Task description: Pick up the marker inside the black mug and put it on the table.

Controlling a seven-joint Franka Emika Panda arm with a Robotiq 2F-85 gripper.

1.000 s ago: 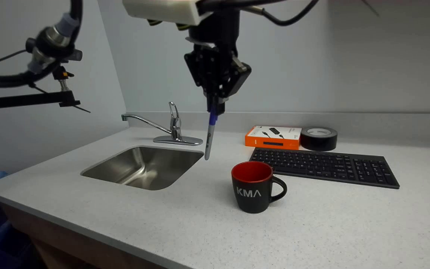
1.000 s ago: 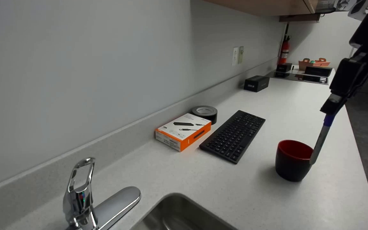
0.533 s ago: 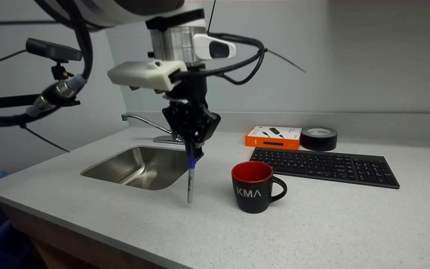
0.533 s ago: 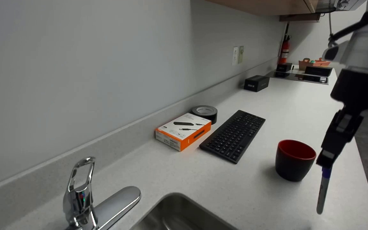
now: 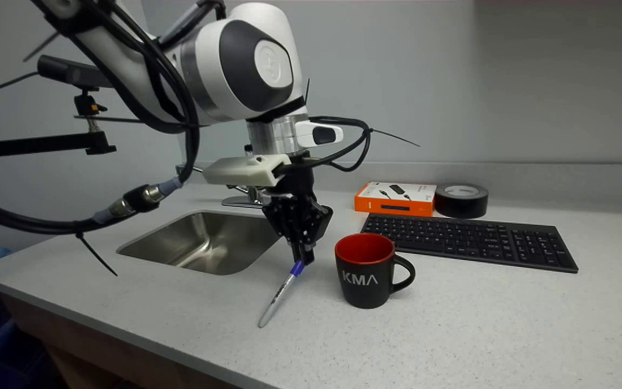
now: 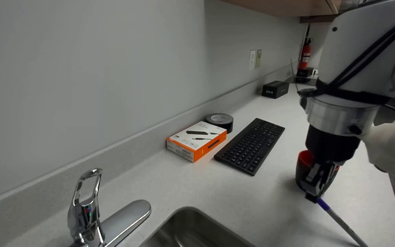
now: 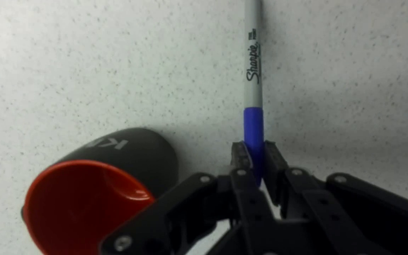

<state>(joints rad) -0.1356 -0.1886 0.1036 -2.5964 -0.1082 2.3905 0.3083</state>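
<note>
Desk (image 5: 505, 324), pale, speckled: under the mug (image 5: 362, 289). Arm (image 5: 254, 65), white and black: above, near the mug. Sink (image 5: 238, 237), steel: left of the mug in an exterior view, well apart. Keyboard (image 5: 473, 241), black: behind the mug in an exterior view, near it. Tool (image 7: 255, 156), black: low, near the mug — grasping the marker (image 7: 253, 94) by its blue end. Box (image 5: 396, 200), orange and white: well behind the mug in an exterior view. Mug: upright, black outside, red inside, lettered KMA, handle away from the tool. Tape (image 5: 461, 204), one roll: likewise well behind the mug. Marker, lettered Sharpie: outside the mug, just beside it, tilted, grey end lower — whether it touches the desk, cannot tell.
</note>
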